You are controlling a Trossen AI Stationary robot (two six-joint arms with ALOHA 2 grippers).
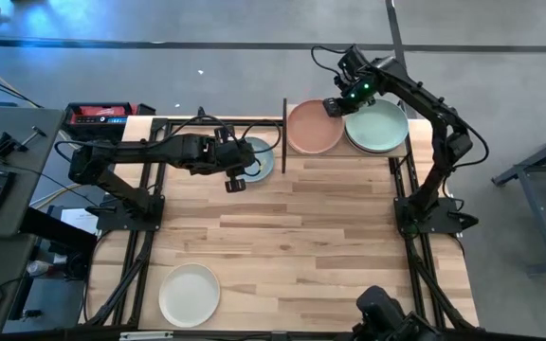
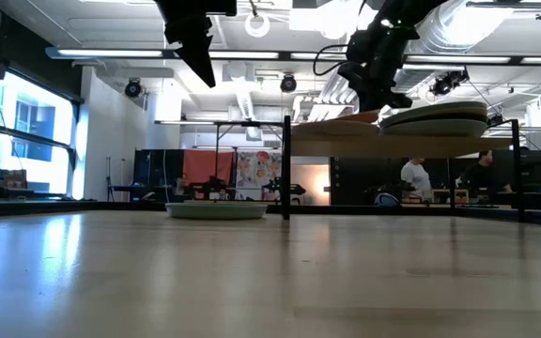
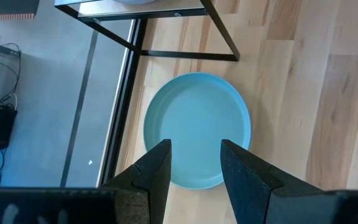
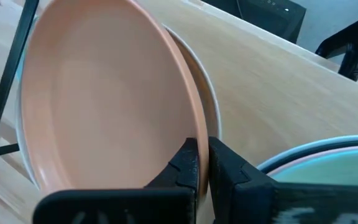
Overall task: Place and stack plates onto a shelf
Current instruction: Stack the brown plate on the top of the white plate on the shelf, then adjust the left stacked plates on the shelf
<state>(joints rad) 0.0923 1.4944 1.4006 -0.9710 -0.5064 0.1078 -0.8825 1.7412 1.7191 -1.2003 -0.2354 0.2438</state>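
Note:
A terracotta orange plate (image 1: 314, 128) lies over a pale white plate (image 4: 211, 106) on the left half of the shelf (image 1: 335, 154). My right gripper (image 4: 202, 149) is shut on it. A mint green plate (image 1: 377, 126) tops a stack on the shelf's right half. A light blue plate (image 3: 194, 118) lies flat on the table beside the shelf's left posts. My left gripper (image 3: 194, 152) hovers open above it, touching nothing. A cream plate (image 1: 190, 294) lies flat near the table's near-left corner. My right gripper pinches the orange plate's rim (image 4: 197, 127) between its two fingers, on the side facing the mint green stack. The fingers come steeply from above. In the low view the plate (image 2: 334, 120) is slightly tilted, its held side higher, over the white plate.
The shelf's thin black posts (image 1: 283, 133) stand between the light blue plate and the shelf board. A red-and-black box (image 1: 98, 116) sits past the table's far-left corner. The table's middle is bare wood (image 1: 292, 227). People stand in the room behind (image 2: 416, 176).

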